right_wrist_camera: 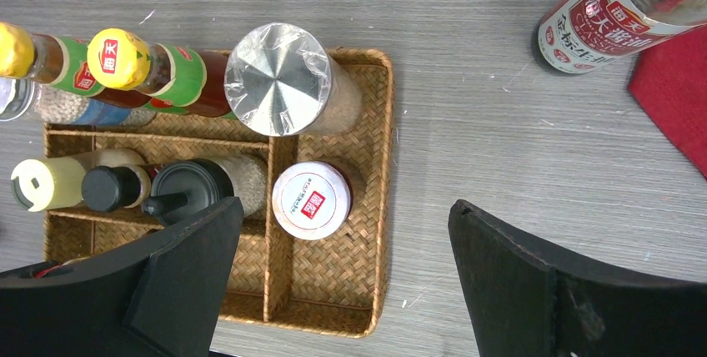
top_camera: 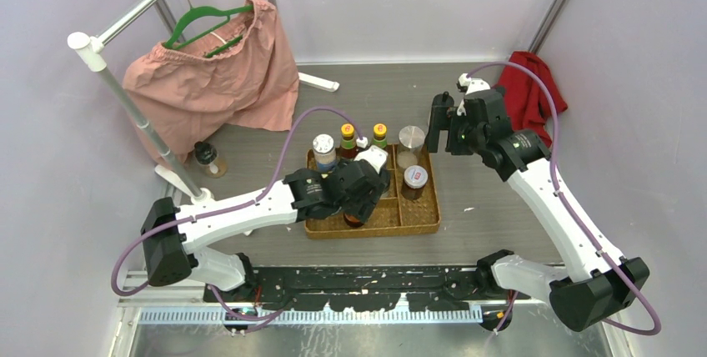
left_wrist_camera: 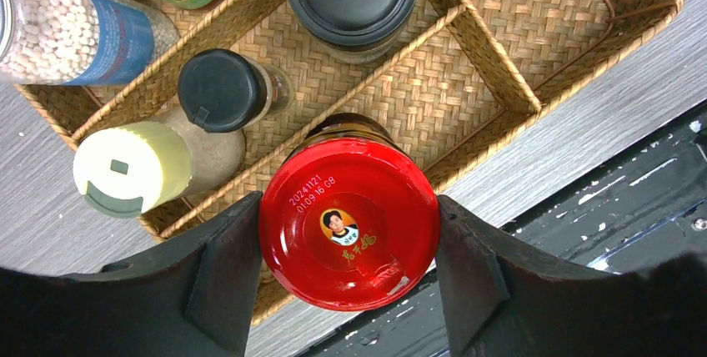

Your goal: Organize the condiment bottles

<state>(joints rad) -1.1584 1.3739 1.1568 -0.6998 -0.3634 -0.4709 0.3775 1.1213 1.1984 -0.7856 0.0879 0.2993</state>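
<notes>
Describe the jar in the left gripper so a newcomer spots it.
Find the woven tray mid-table, then its near edge, where the left gripper clamps a jar. Its glossy red lid bears a small portrait; its neighbours wear a black cap and a pale yellow cap.

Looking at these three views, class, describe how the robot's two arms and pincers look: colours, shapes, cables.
The left arm and right arm both have white links joined by bulky black joint housings. A thin purple cable loops loosely along each arm. The left pincer and right pincer each have two broad, matte black, wedge-shaped fingers.
</notes>
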